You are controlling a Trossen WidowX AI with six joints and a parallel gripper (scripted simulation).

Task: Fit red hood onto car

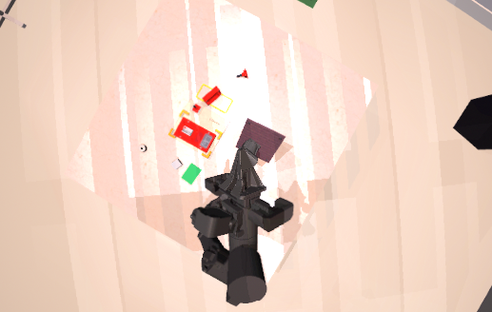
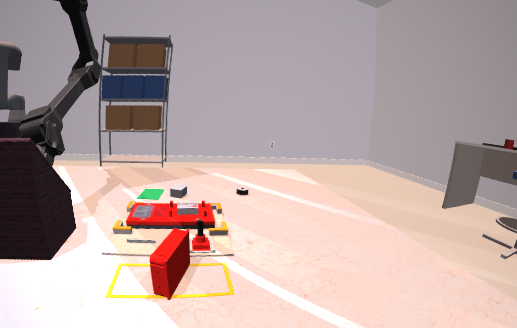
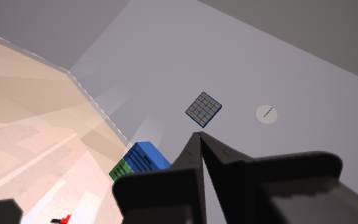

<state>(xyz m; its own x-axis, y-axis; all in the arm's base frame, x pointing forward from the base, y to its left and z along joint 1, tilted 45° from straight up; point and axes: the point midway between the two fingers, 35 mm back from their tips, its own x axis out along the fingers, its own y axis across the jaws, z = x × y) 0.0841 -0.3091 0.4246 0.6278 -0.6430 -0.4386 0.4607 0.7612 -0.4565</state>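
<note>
Chassis: in the jig (image 1: 171, 133) (image 2: 218, 230), on the floor (image 1: 107, 162) (image 2: 347, 270); the chassis (image 1: 196, 132) (image 2: 159, 220) lies left of centre in both the top and exterior views
Engine block (image 1: 186, 130) (image 2: 187, 208): on the deck
Hood (image 1: 211, 95) (image 2: 170, 265): inside the outline (image 1: 228, 106) (image 2: 112, 284), before the chassis in the exterior view
Small block (image 1: 176, 164) (image 2: 178, 191): behind the chassis there, between sheet (image 1: 191, 173) (image 2: 150, 194) and disc (image 1: 143, 147) (image 2: 242, 191)
</note>
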